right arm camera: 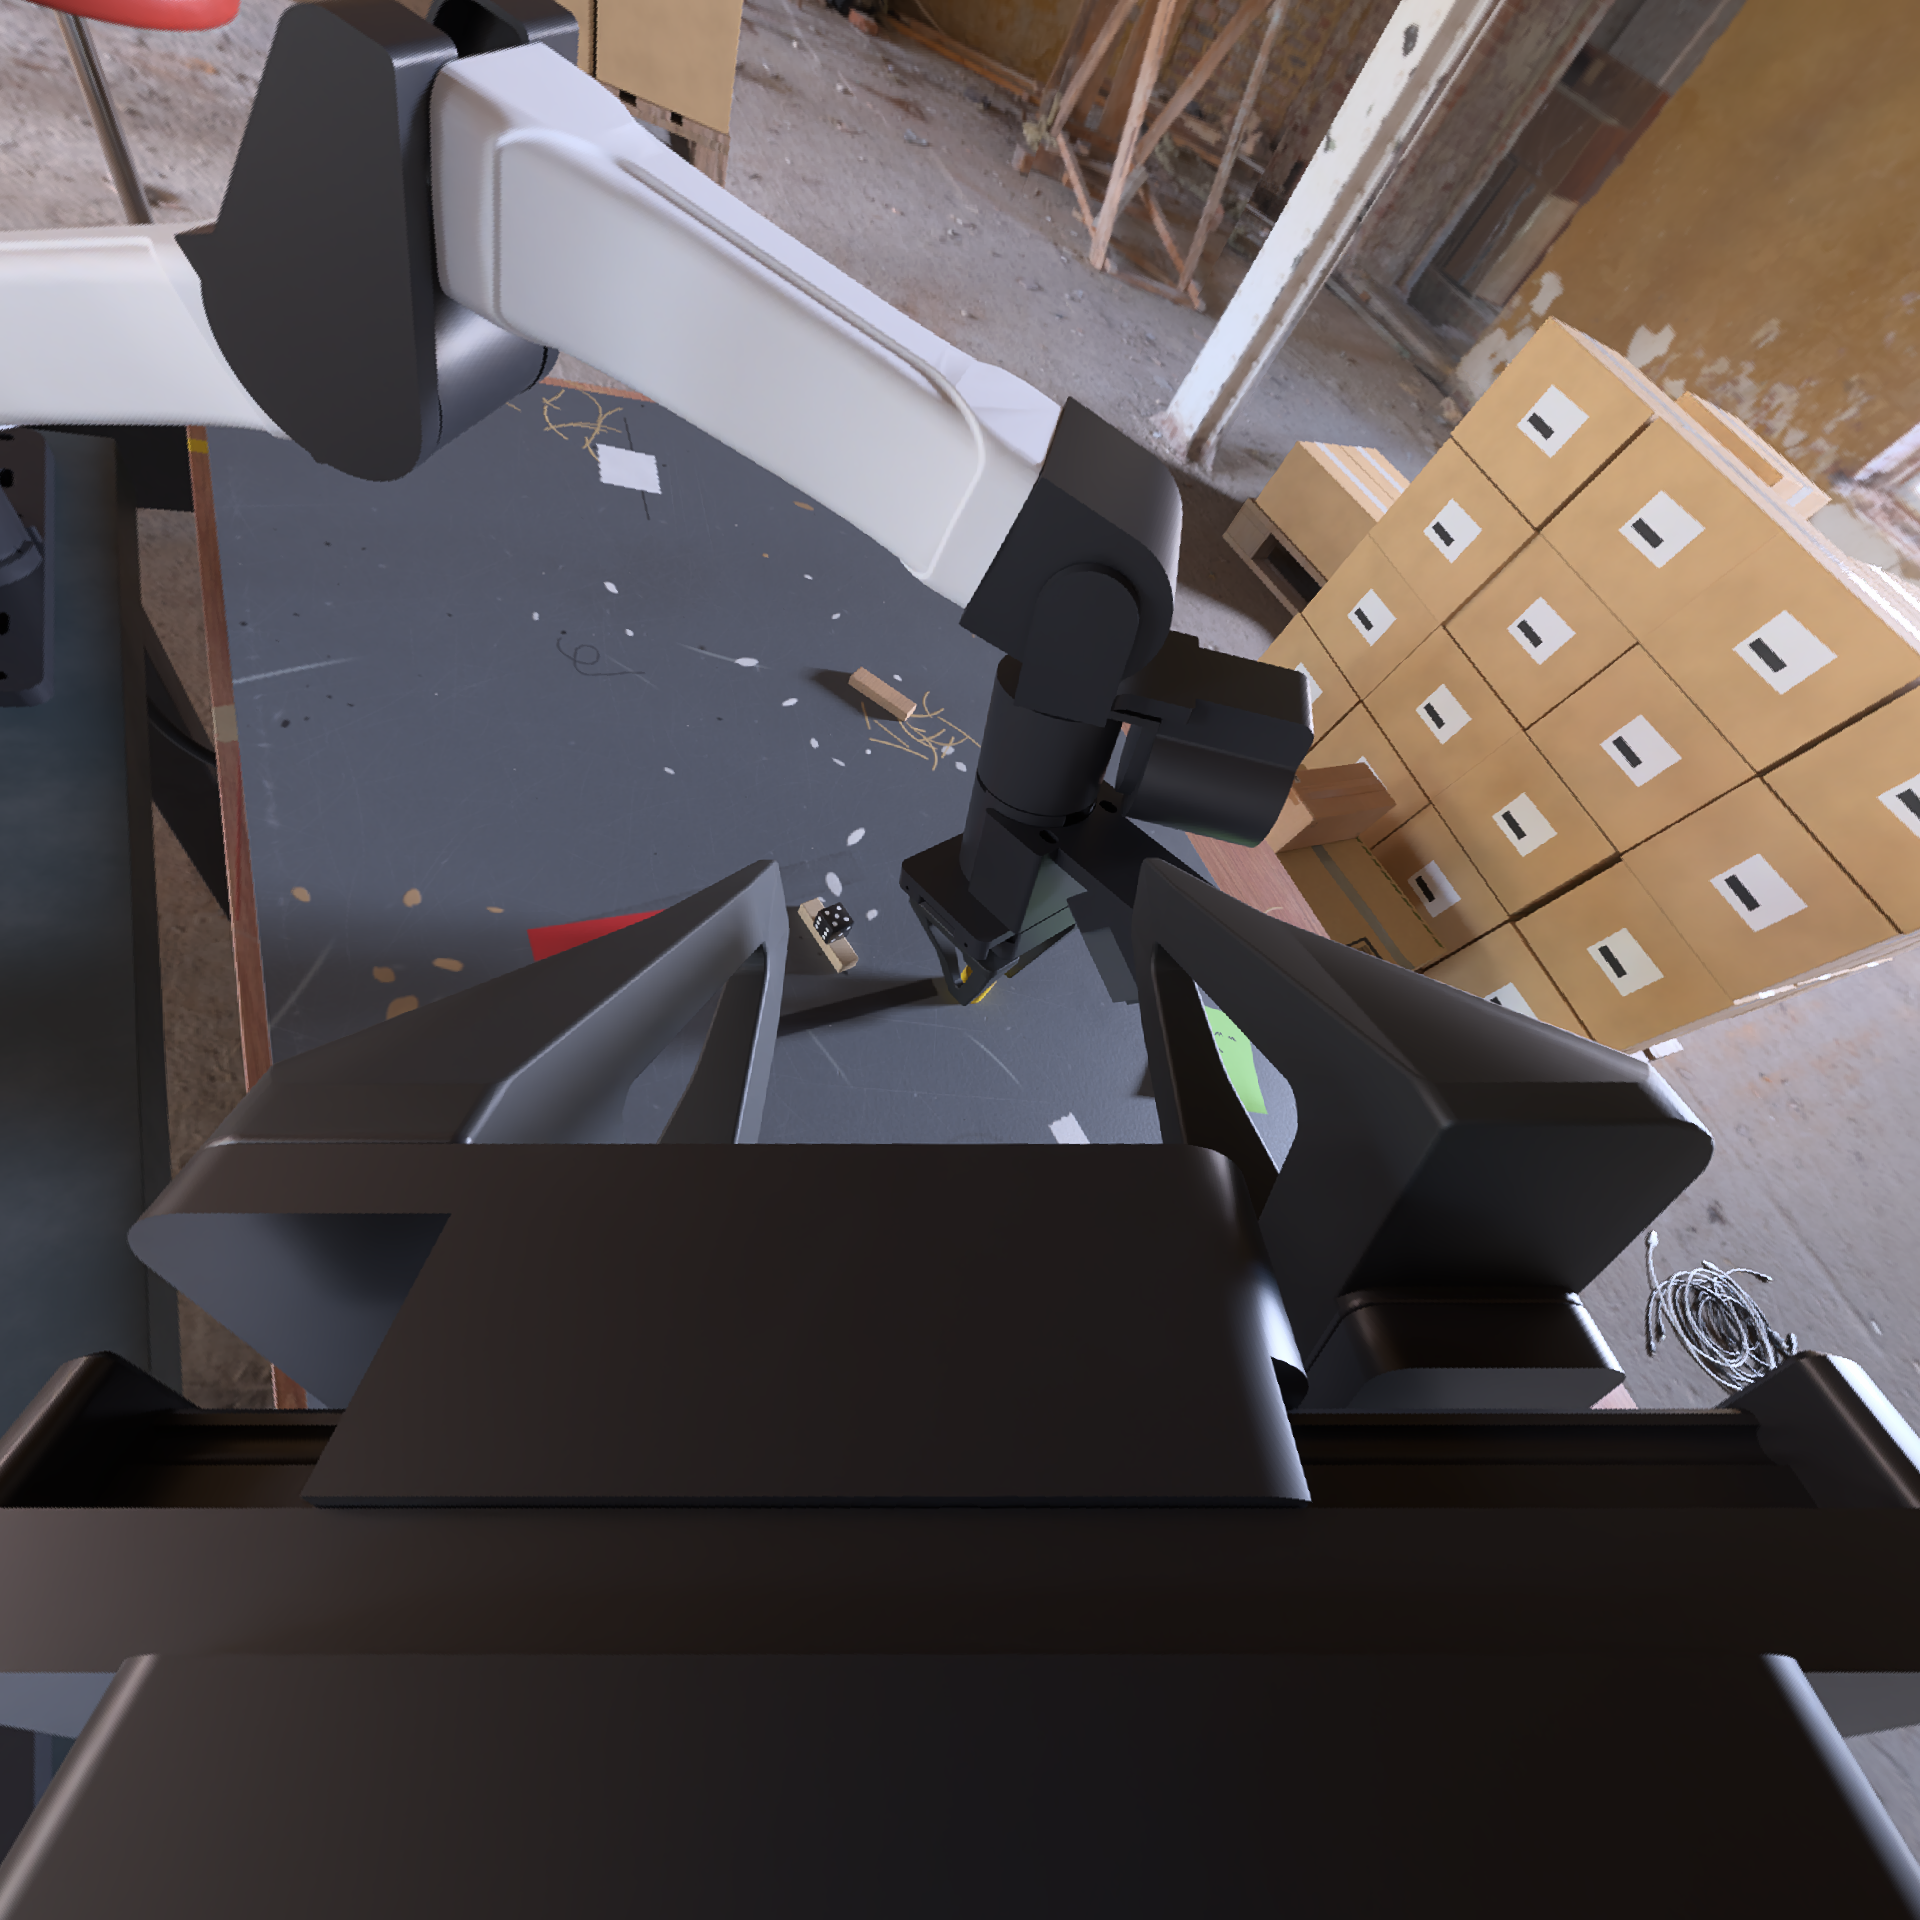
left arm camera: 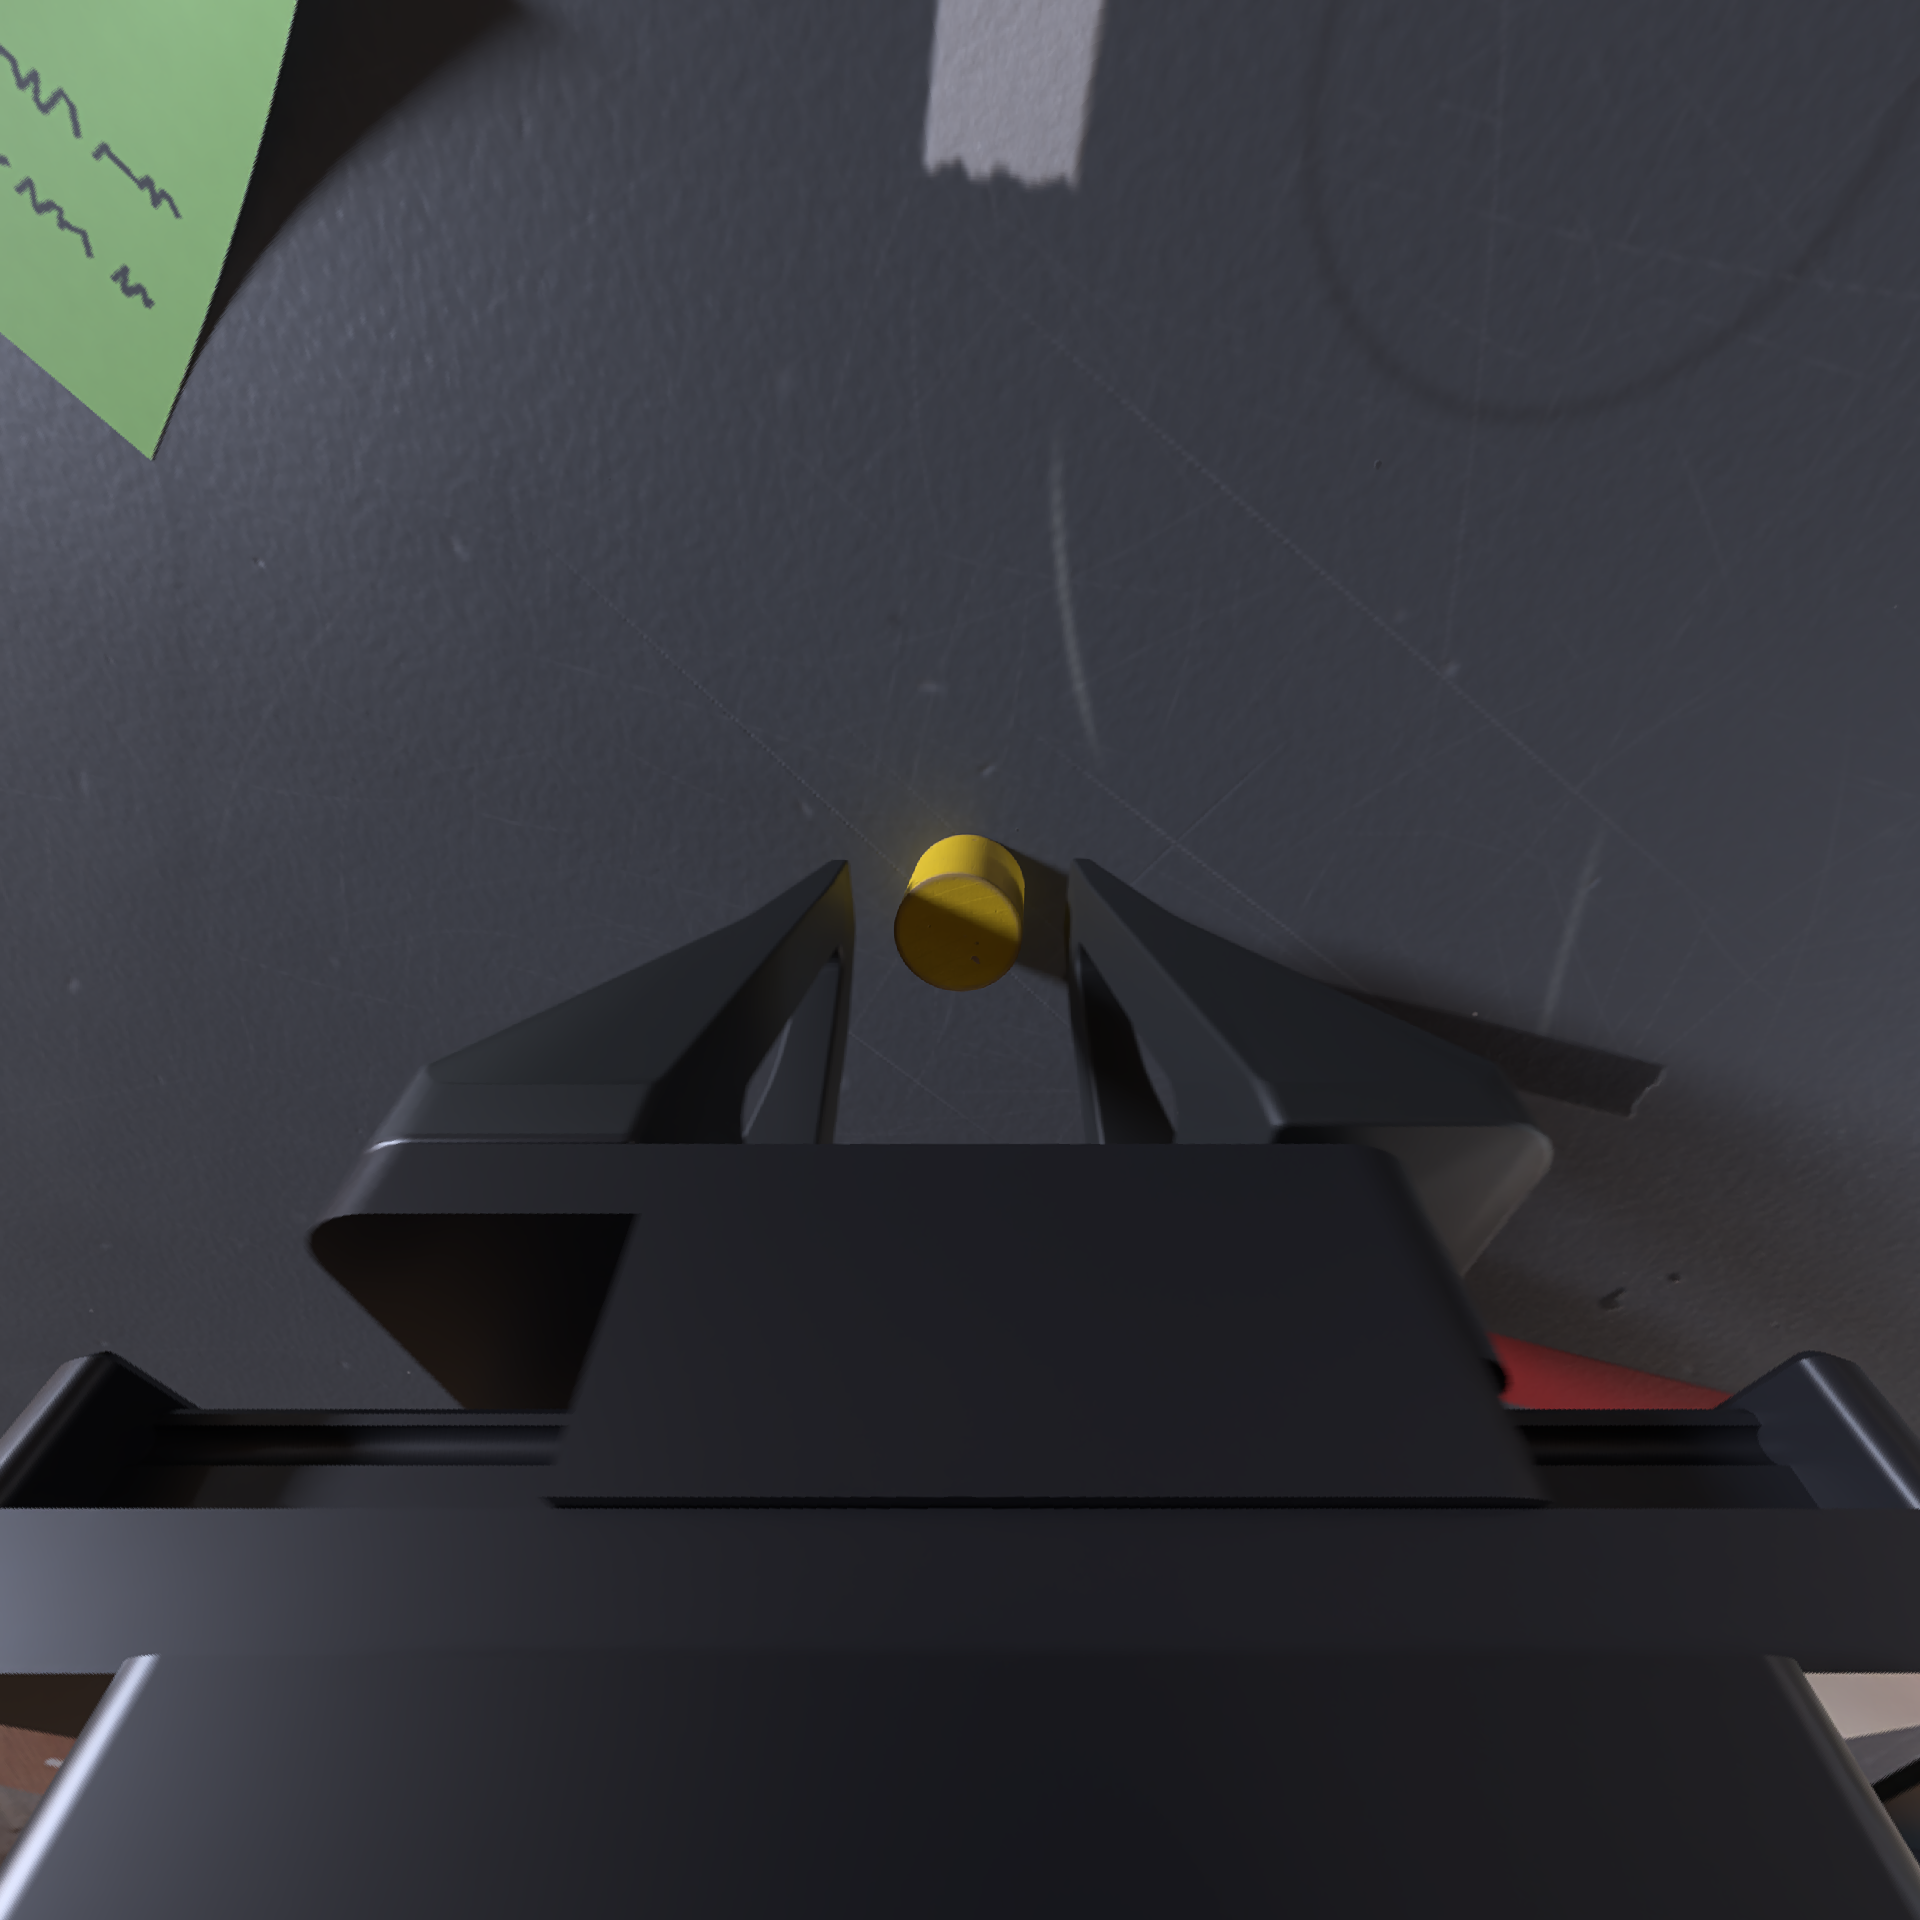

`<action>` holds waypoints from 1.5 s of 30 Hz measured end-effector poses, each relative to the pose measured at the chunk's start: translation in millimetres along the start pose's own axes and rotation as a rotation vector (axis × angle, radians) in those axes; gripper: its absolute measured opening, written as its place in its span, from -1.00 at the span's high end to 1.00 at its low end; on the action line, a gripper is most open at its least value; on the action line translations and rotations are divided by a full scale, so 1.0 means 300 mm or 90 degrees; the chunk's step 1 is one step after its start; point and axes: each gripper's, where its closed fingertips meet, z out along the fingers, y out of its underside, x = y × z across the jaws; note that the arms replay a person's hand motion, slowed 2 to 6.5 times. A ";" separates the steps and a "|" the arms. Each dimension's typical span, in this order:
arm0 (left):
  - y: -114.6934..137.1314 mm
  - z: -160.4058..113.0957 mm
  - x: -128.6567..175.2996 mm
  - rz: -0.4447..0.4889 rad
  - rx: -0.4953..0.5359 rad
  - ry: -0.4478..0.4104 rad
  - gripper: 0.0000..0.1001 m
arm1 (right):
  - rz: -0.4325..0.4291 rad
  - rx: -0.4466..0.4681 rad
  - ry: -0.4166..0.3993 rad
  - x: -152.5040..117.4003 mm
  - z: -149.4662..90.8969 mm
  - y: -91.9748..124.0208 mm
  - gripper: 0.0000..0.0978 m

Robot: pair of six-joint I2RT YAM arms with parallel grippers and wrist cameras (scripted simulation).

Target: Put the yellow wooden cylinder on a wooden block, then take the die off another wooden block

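A small yellow wooden cylinder [left arm camera: 961, 914] stands on the dark grey table, between the fingertips of my left gripper [left arm camera: 961, 868]. The jaws are open, with a gap on each side of the cylinder. In the right wrist view the left gripper [right arm camera: 971, 987] points down at the table with a bit of yellow at its tip. A black die [right arm camera: 832, 920] sits on a wooden block [right arm camera: 828, 938] just left of it. Another wooden block [right arm camera: 881, 694] lies bare farther back. My right gripper [right arm camera: 956, 883] is open, empty and high above the table.
A green paper note [left arm camera: 114, 208] lies near the left gripper and shows in the right wrist view [right arm camera: 1236, 1055]. A red patch [right arm camera: 587, 935] and pale tape [left arm camera: 1008, 94] mark the table. Stacked cardboard boxes [right arm camera: 1621, 727] stand beyond the table edge. The left arm [right arm camera: 727, 353] crosses above.
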 end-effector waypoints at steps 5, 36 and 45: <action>-0.002 0.002 -0.002 0.001 0.003 -0.001 0.58 | -0.008 -0.004 -0.007 -0.010 0.012 0.002 -0.16; 0.159 -0.688 -0.231 -0.076 0.082 -0.136 0.59 | -0.016 -0.006 -0.041 -0.048 0.047 0.012 -0.17; 0.441 -0.720 -0.327 -0.174 0.047 -0.154 0.59 | -0.022 -0.003 -0.058 -0.072 0.062 0.002 -0.17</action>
